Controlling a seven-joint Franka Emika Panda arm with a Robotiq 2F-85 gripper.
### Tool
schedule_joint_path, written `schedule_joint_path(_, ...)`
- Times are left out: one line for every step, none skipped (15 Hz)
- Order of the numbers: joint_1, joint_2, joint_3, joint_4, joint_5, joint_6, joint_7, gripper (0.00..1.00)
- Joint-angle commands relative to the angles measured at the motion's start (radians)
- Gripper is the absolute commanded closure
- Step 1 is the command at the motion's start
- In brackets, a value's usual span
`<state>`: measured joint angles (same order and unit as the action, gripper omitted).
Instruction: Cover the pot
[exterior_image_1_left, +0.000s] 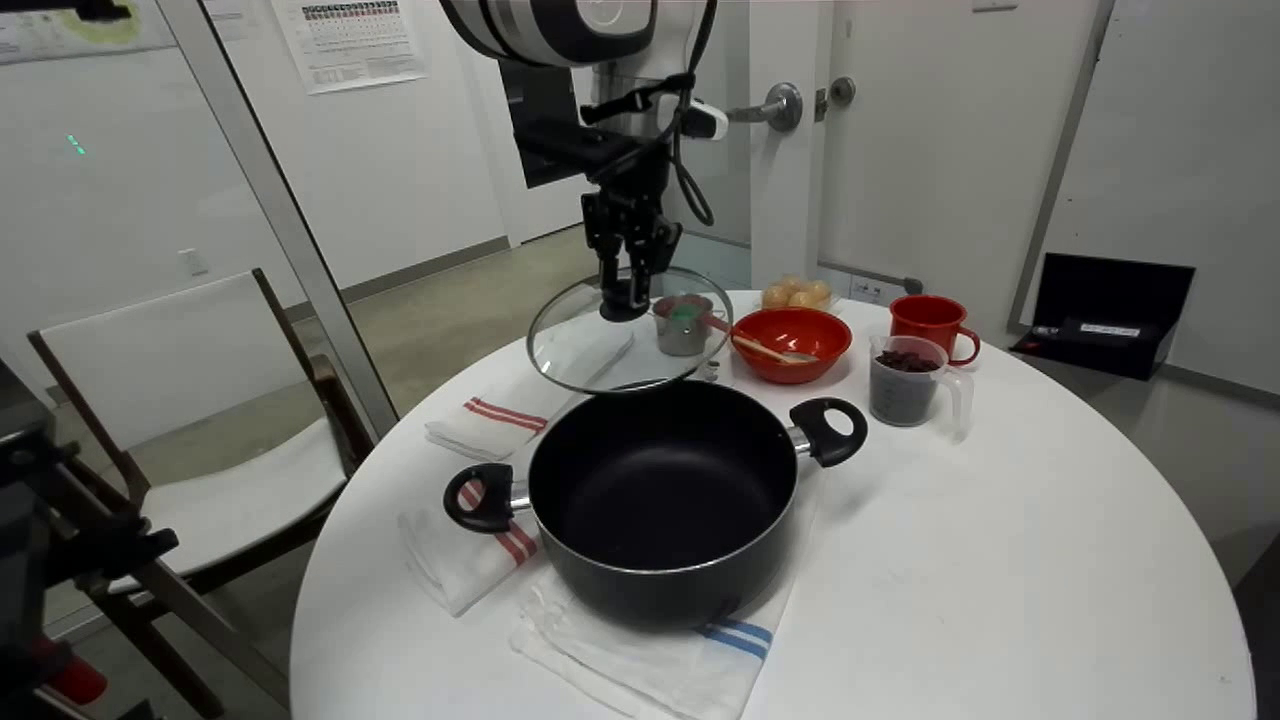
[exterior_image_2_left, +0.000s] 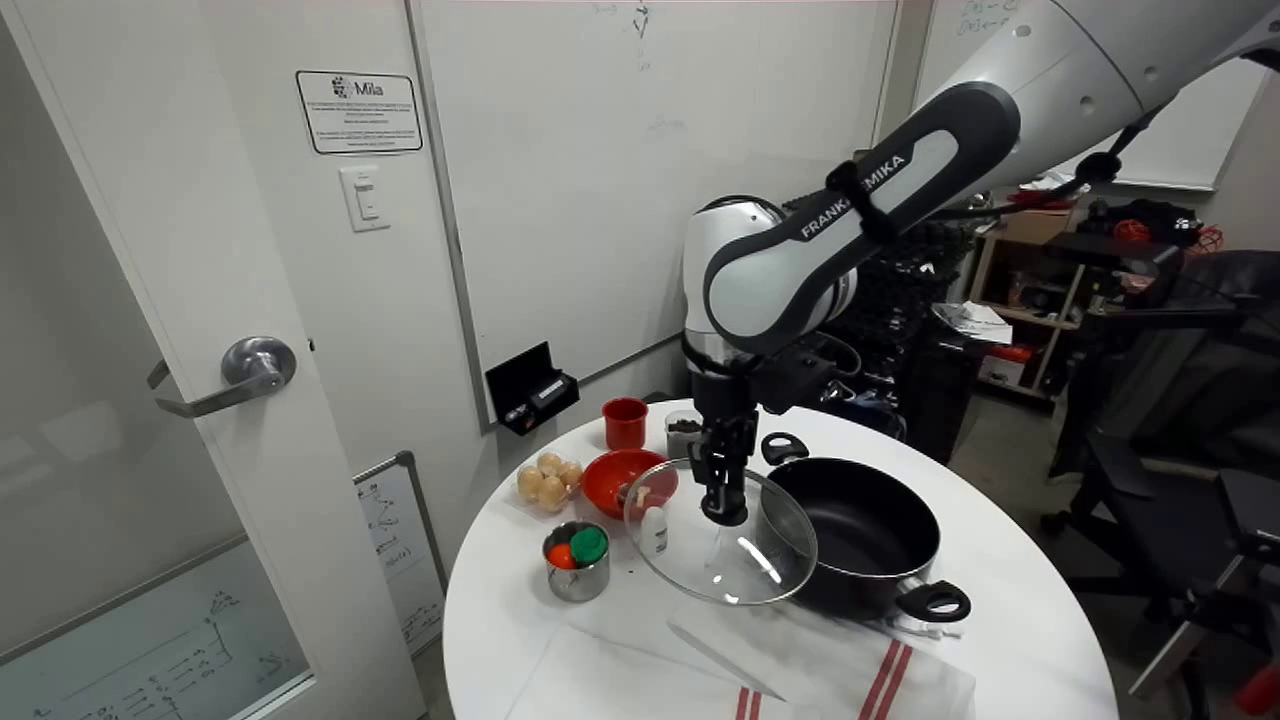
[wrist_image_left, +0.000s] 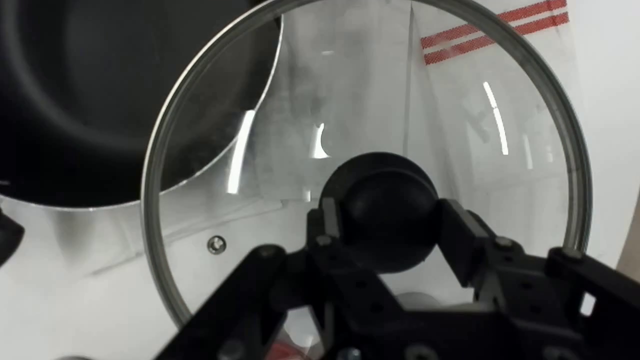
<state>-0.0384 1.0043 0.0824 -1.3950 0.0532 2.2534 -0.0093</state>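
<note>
One black knob, pinched by our gripper, lets the glass lid hang ready for covering, to one side of the uncovered two-handled pot on its blue-striped towel; whether lid and pot touch, we can't tell

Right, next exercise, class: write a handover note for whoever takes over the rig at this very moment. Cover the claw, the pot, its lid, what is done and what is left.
Claw: the black two-fingered claw is shut on the round black knob of the clear, round glass lid.
Pot: the large, round, black two-handled pot stands uncovered on a white cloth with blue stripes.
Lid: held up beside the pot, apparently tilted, overlapping only part of its opening in the wrist view.
Done: lid gripped and raised.
Left: probably centre it over the pot, level it, lower it, then let go.
</note>
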Motion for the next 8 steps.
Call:
schedule_joint_path(-0.023, -0.118, -0.015, -0.191, 0.073, 0.088, 0.062, 0.75)
schedule_joint_path(-0.03, -0.136, -0.02, -0.228, 0.088, 0.107, 0.072, 0.75)
schedule_joint_path(-0.036, -0.151, -0.026, -0.258, 0.099, 0.122, 0.082, 0.75)
schedule_joint_path(-0.041, -0.168, -0.032, -0.287, 0.11, 0.136, 0.091, 0.75)
schedule_joint_path(-0.046, -0.185, -0.039, -0.315, 0.119, 0.148, 0.098, 0.75)
schedule_joint_path(-0.051, -0.2, -0.047, -0.339, 0.125, 0.156, 0.103, 0.75)
schedule_joint_path(-0.055, -0.213, -0.053, -0.357, 0.131, 0.161, 0.11, 0.75)
schedule_joint_path(-0.058, -0.226, -0.061, -0.375, 0.135, 0.16, 0.115, 0.75)
